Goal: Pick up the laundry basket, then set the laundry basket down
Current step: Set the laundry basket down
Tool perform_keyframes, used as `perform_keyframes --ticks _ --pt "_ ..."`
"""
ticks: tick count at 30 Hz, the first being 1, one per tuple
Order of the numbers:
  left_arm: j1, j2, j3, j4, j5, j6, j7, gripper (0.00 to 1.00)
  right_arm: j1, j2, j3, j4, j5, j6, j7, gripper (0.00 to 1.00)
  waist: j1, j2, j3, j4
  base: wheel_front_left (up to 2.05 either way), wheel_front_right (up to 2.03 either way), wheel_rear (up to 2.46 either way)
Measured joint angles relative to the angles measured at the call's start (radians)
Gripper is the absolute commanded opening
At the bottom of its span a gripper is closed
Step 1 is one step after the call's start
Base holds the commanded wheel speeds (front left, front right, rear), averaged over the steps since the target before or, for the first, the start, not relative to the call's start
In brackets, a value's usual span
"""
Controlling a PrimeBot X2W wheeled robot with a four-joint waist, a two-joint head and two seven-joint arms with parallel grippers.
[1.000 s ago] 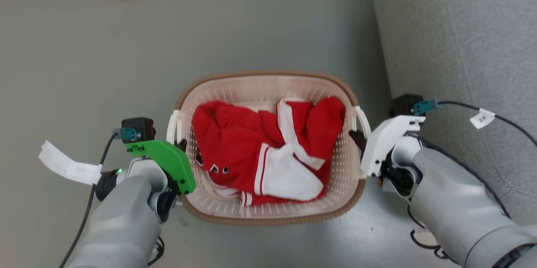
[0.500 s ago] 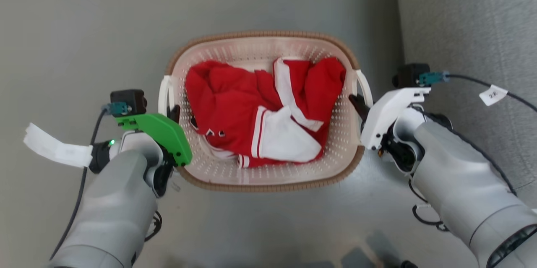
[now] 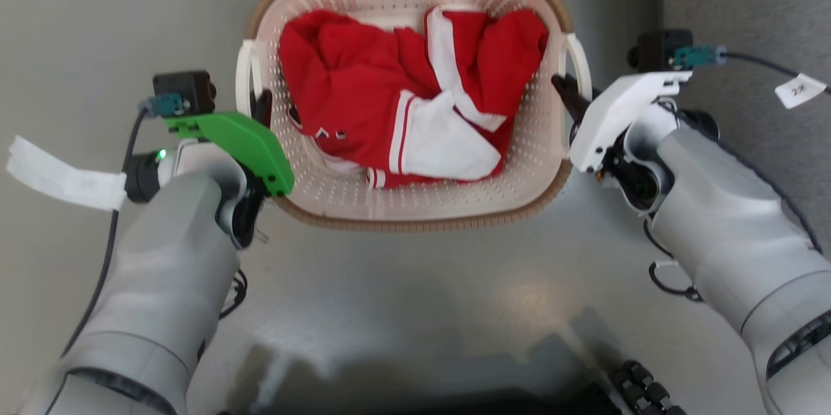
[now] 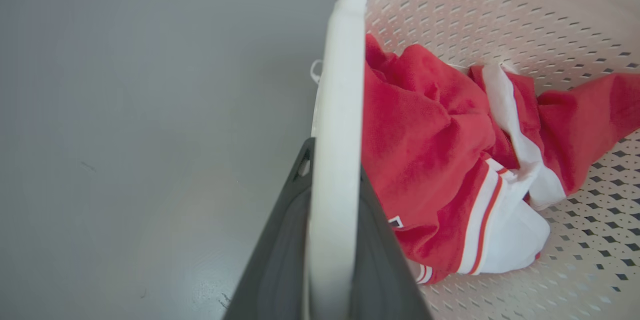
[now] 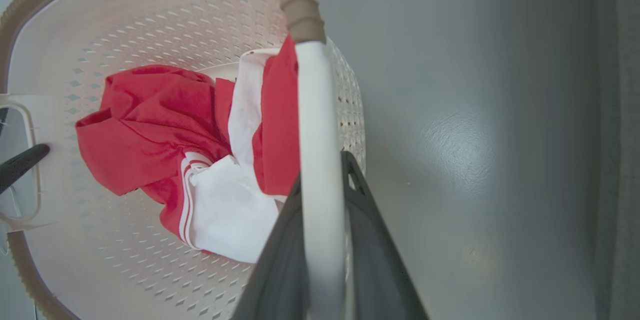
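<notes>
- Holding both sides level matters most in this step. The left gripper [image 3: 263,103] is at the left side of the basket [image 3: 415,223] and the right gripper [image 3: 563,87] at its right side, each toward the near end of a handle.
- The left gripper's two dark fingers [image 4: 282,260] are pinched on the white left handle [image 4: 335,134], one outside the basket and one inside.
- The right gripper is the same: its fingers [image 5: 375,260] are closed on the right handle [image 5: 315,160], one on each side of the bar.
- The basket sits upright between the two grippers, over the grey floor [image 3: 415,311]. I cannot tell whether its base is off the floor.
- Inside the basket a red-and-white garment [image 3: 389,110] lies loose below the rim, heaped from the middle toward the far wall.
- The load looks light and roughly centred, so tipping seems unlikely. The likelier risk is the smooth, thin bars sliding through the fingers.
- To do it well, move both arms at the same rate and the same spacing so neither handle flexes. Release only once the base rests flat.
- Right of the basket, a grey cloth-covered surface [image 3: 746,12] stands near, so the right arm needs room there.
</notes>
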State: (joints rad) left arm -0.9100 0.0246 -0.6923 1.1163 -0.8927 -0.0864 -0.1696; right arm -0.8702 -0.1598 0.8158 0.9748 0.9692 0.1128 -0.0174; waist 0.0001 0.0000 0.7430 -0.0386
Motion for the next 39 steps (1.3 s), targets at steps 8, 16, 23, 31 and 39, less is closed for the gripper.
perform_keyframes --ticks 8,16,23,31,39 --pt "-0.062 0.0 -0.002 0.002 0.006 0.008 -0.021 0.0 -0.063 -0.008 0.007 -0.007 0.001 0.0 -0.022 0.0 0.0 0.0 0.099 0.008 0.0 0.0 0.0" --pt "-0.069 0.0 -0.009 0.016 0.008 0.007 -0.035 0.0 -0.068 -0.01 0.029 -0.005 0.006 0.0 -0.036 0.0 0.0001 0.0 0.159 0.019 0.0 0.0 0.0" --pt "-0.076 0.0 -0.015 0.024 0.008 0.006 -0.043 0.0 -0.077 -0.01 0.04 0.002 0.011 0.0 -0.052 0.0 0.0 0.0 0.175 0.024 0.0 0.0 0.0" --pt "-0.08 0.0 -0.021 0.034 0.008 -0.002 -0.052 1.0 -0.085 -0.004 0.058 0.013 0.028 0.006 -0.06 1.0 0.0 0.0 0.181 0.025 0.0 0.0 0.0" --pt "-0.086 -0.003 -0.025 0.042 0.006 -0.003 -0.053 1.0 -0.085 0.009 0.064 0.029 0.052 0.011 -0.061 1.0 0.0 0.0 0.175 0.023 0.0 0.0 0.0"
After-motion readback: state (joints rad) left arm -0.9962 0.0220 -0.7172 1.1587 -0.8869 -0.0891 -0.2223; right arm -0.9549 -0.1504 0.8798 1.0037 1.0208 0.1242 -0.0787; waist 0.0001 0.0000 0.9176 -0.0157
